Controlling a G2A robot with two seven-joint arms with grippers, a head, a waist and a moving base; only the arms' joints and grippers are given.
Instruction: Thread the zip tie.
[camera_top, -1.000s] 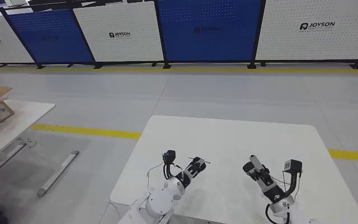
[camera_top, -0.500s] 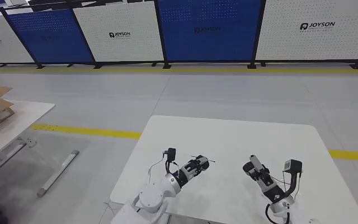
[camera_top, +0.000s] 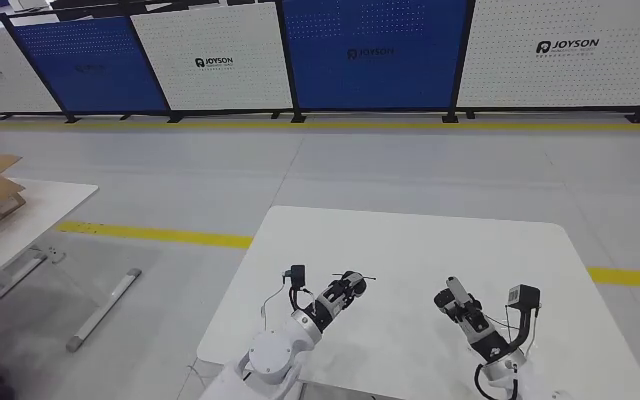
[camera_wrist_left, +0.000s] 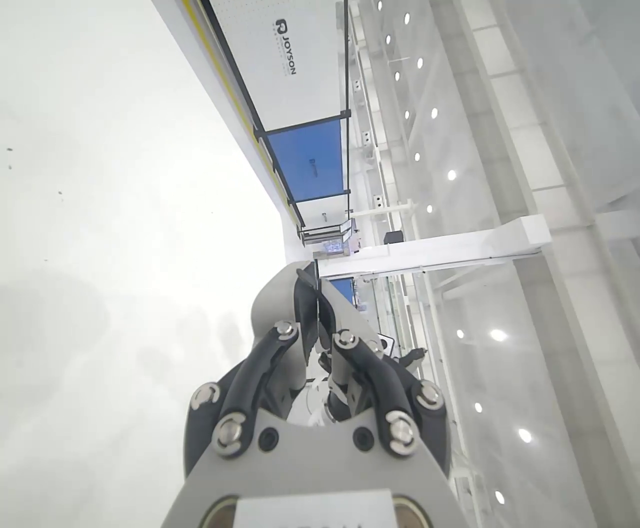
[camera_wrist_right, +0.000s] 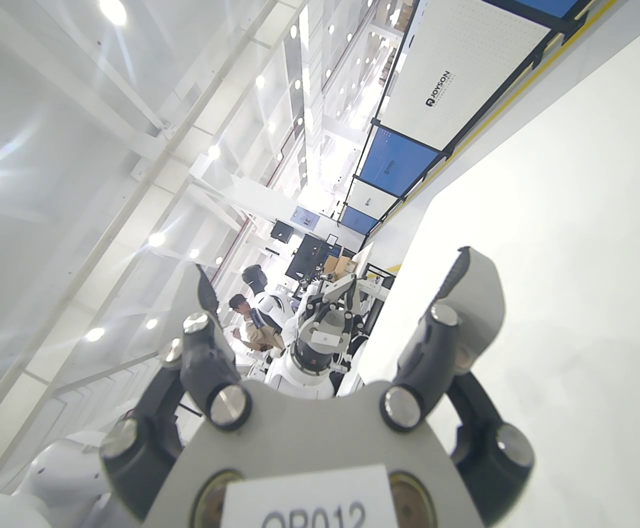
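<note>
The zip tie (camera_top: 364, 278) is a thin black strip, pinched in my left gripper (camera_top: 350, 284) just above the white table (camera_top: 420, 240) near its front left. In the left wrist view the left gripper (camera_wrist_left: 314, 295) is shut on the zip tie (camera_wrist_left: 316, 305), which runs edge-on between the pads with a short end sticking out past the tips. My right gripper (camera_top: 452, 291) hovers at the front right, a few hand's widths away from the left one. In the right wrist view the right gripper (camera_wrist_right: 335, 280) stands open with nothing in it, facing the left gripper (camera_wrist_right: 332, 300).
The table's front edge runs close under both arms, and its far half is bare white surface. Off to the left stands another table (camera_top: 40, 200), with a grey pole (camera_top: 103, 308) on the floor. Blue and white panels (camera_top: 370, 50) line the back.
The left gripper with the zip tie swung slightly right, then came back left and a little farther from the robot. The right arm has kept still.
</note>
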